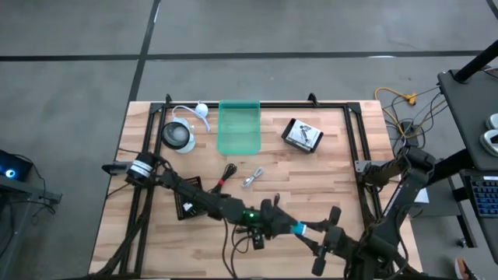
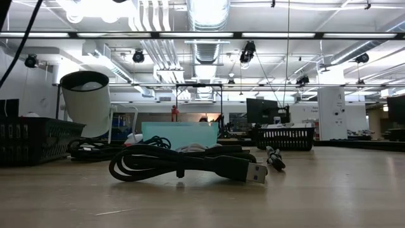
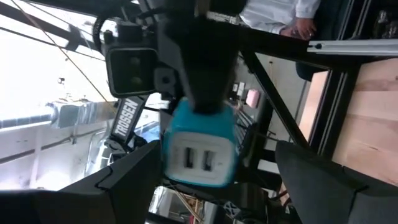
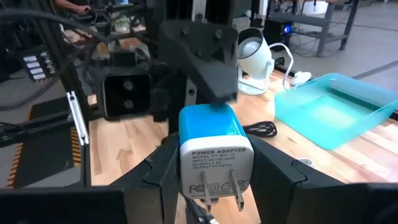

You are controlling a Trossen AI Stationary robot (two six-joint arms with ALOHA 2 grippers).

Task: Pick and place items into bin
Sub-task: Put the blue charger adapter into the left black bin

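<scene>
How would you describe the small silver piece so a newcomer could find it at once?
Find the teal bin at the table's far edge. Just below it in the high view lies the silver piece, beside a black cable with red. It is a pale, bundled cable.

left arm (image 1: 187,190): dark, jointed links; silver band near its base
right arm (image 1: 389,210): dark links, black cables alongside
left gripper (image 1: 282,220): two broad matte black fingers (image 3: 134,186)
right gripper (image 1: 307,231): two black wedge-shaped fingers (image 4: 155,180)
wrist camera (image 4: 127,93): black box, two round lenses
marking: white "TROSSEN" lettering (image 3: 122,116) on black link
</scene>
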